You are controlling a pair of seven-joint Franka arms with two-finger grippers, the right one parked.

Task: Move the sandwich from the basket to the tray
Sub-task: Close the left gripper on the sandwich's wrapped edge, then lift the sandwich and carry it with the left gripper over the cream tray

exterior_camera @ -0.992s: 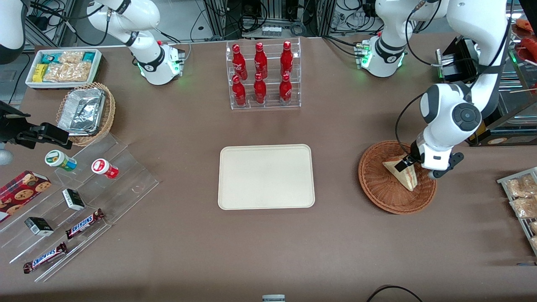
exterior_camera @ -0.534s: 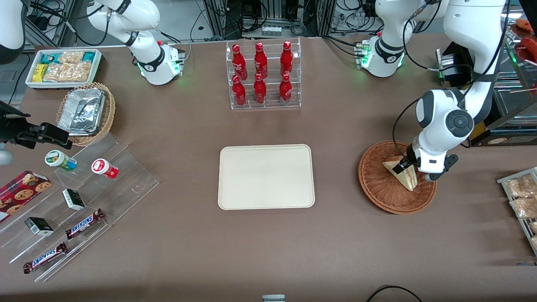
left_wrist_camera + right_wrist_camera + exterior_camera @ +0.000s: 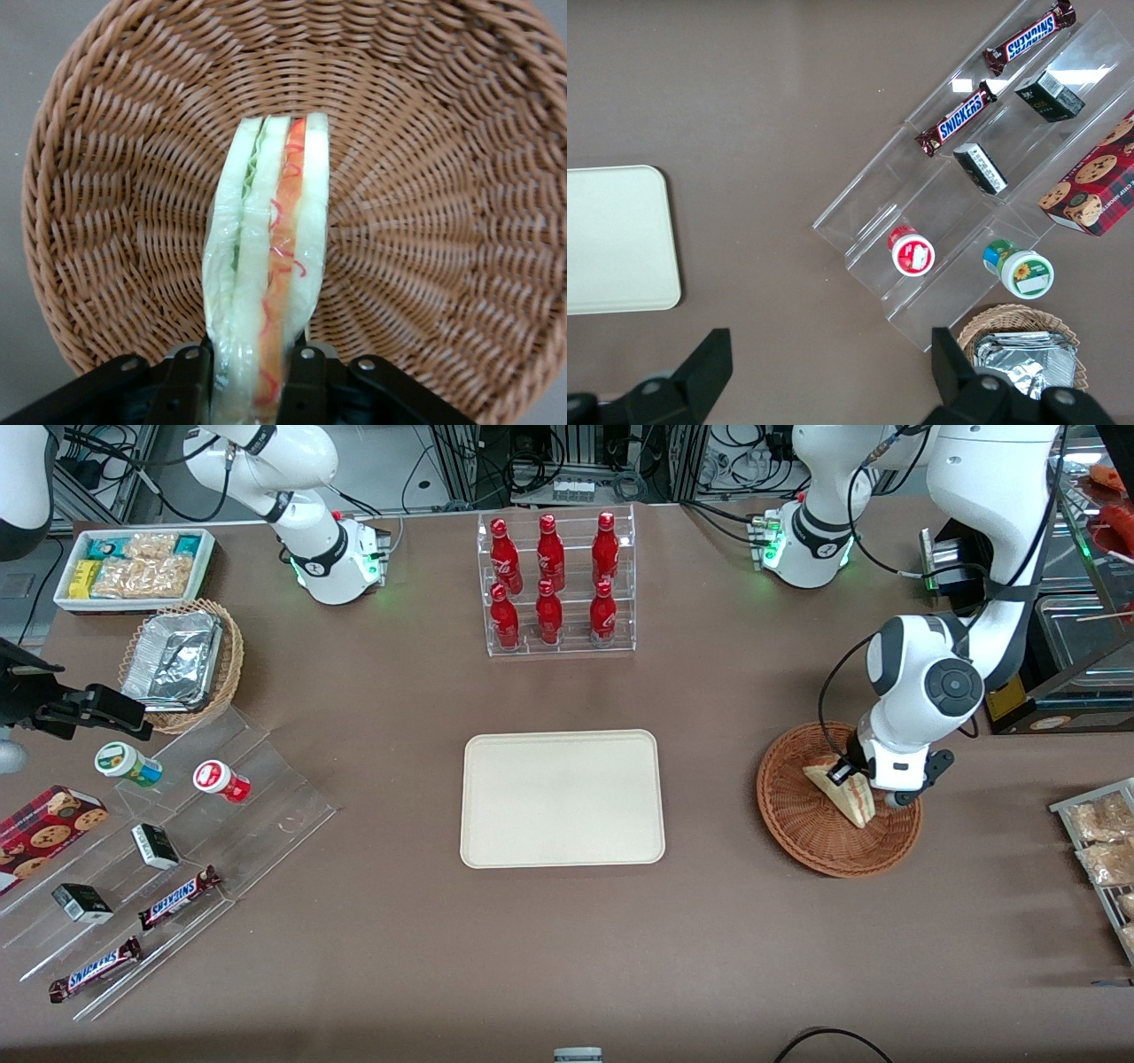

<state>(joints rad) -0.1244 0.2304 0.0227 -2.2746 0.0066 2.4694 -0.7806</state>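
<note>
The sandwich [image 3: 842, 790] [image 3: 266, 283] is a plastic-wrapped wedge of white bread with red and green filling along its edge. It stands on edge in the round reddish-brown wicker basket [image 3: 802, 828] [image 3: 115, 195] at the working arm's end of the table. My gripper [image 3: 852, 778] [image 3: 253, 382] is over the basket, shut on the sandwich, with one black finger pressed against each bread face. The cream-white tray [image 3: 562, 798] [image 3: 616, 239] lies flat in the middle of the table, bare, well apart from the basket.
A clear rack of red bottles [image 3: 555, 584] stands farther from the front camera than the tray. Toward the parked arm's end are a stepped acrylic stand with snack bars and cups [image 3: 159, 841], a tan basket of foil containers [image 3: 182, 660] and a white snack bin [image 3: 133, 567]. A snack rack [image 3: 1103, 841] sits beside the basket.
The arm has shifted slightly toward the table's middle, and the gripper has moved down and closed on the sandwich within the basket.
</note>
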